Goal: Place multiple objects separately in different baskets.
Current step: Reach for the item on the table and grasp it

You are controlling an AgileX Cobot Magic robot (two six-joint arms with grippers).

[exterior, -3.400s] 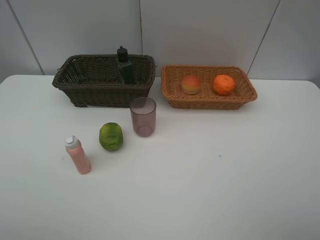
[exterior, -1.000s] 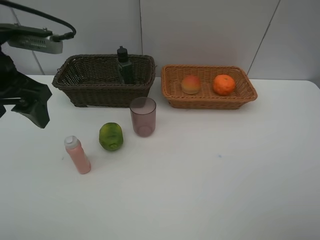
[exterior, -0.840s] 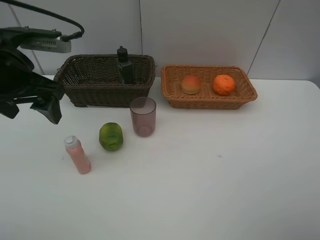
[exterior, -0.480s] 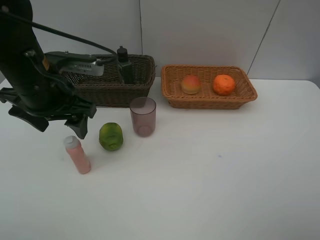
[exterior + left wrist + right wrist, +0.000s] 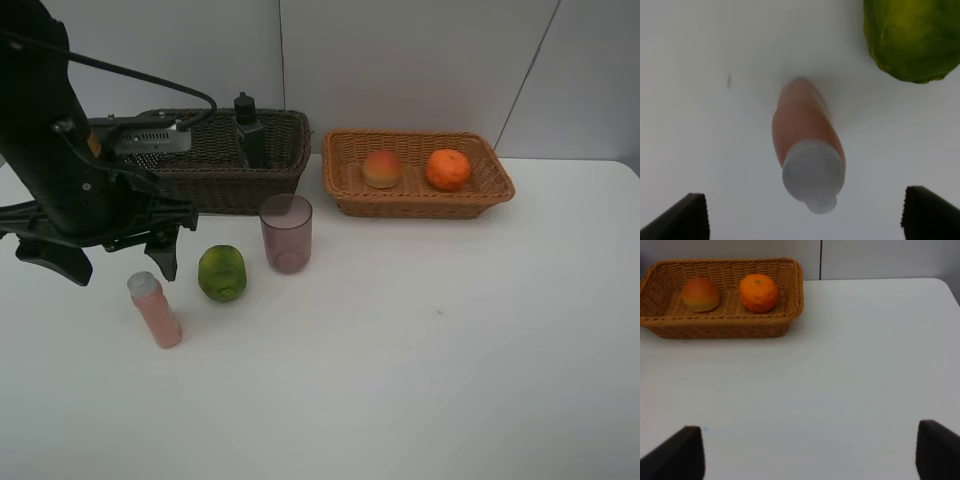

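left gripper (image 5: 113, 262) jaws spread wide, empty, poised over upright pink bottle (image 5: 155, 312), not touching it; bottle on table (image 5: 420, 360) near green fruit (image 5: 221, 272), in front of dark basket (image 5: 235, 187); right gripper (image 5: 807, 455) also spread, empty

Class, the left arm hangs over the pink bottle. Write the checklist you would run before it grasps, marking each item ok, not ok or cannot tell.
1. Left pincer open: ok.
2. Pink bottle upright and centred between the fingertips: ok.
3. Green fruit apart from the bottle: ok.
4. Fingertips low enough to clamp the bottle's body: cannot tell.
5. Free room in the dark basket beside the pump bottle: ok.
6. Right pincer away from the bottle: ok.
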